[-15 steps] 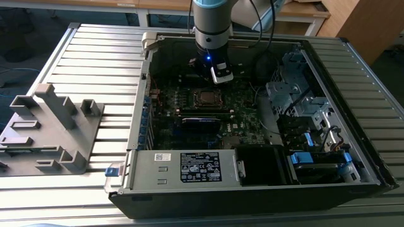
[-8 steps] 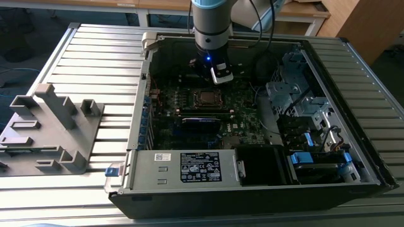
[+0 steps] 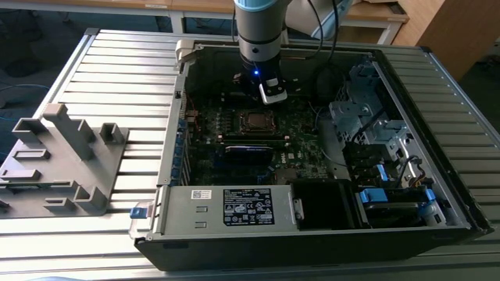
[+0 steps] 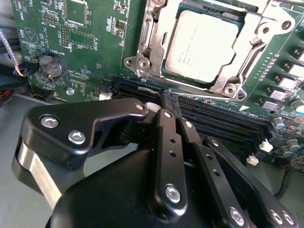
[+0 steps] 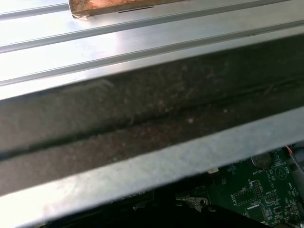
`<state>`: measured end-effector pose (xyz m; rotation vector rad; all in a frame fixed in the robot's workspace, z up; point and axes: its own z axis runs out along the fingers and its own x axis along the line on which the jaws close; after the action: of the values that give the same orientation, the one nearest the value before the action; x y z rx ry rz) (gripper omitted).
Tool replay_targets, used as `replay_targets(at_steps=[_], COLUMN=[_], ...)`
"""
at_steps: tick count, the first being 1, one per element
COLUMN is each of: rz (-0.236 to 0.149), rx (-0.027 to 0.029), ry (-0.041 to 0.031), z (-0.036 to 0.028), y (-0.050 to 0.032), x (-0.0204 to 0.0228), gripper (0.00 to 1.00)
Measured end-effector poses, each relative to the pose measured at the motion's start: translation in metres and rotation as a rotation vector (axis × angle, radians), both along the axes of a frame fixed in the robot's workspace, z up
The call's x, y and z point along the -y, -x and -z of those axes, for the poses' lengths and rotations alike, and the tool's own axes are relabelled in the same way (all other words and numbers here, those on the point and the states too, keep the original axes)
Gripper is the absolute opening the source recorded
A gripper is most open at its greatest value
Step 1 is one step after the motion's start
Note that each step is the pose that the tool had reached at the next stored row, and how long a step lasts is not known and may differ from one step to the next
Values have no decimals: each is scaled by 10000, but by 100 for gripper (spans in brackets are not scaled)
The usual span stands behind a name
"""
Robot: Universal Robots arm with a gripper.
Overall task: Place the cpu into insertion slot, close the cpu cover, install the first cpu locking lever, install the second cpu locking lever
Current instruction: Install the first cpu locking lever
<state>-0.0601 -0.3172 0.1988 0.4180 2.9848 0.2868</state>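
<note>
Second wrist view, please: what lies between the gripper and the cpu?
In the second wrist view, part of the cpu cover and a strip of green board separate the gripper from the cpu.

My bench: ribbed aluminium table (image 3: 117, 70). Lying directly on it: open desktop computer case (image 3: 312, 253), on its side; grey plastic fixture (image 3: 62, 158) just beside, exterior view's left.

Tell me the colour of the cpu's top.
The cpu top is dull silver-grey; the second wrist view shows it best.

The small square cpu (image 4: 202, 45) has a dull silver-grey metal top; the silvery metal cpu cover (image 4: 149, 38) shines glossy; the ribbed grey metal surface (image 3: 117, 64) looks smooth.
</note>
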Motion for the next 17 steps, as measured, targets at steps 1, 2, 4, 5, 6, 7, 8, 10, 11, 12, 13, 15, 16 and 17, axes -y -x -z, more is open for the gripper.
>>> replay_targets(at_steps=[1, 2, 4, 5, 6, 7, 8, 10, 11, 12, 13, 15, 16, 17], rz=[-2, -1, 0, 0, 0, 0, 0, -1, -1, -1, 0, 0, -1, -1], rx=[2, 5, 13, 19, 22, 27, 30, 34, 38, 50, 62, 72, 73, 73], ry=[-1, 0, 0, 0, 1, 1, 1, 1, 0, -3, -2, 1, 3, 2], z=[1, 3, 8, 11, 13, 16, 18, 21, 23, 28, 31, 33, 33, 33], y=[1, 3, 6, 7, 9, 10, 11, 13, 13, 13, 13, 13, 13, 13], x=[0, 0, -2, -4, -5, -7, -9, -11, -11, -12, -12, -12, -12, -12], gripper=[11, 11, 11, 11, 11, 11, 11, 11, 11, 11, 11, 11, 11, 11])
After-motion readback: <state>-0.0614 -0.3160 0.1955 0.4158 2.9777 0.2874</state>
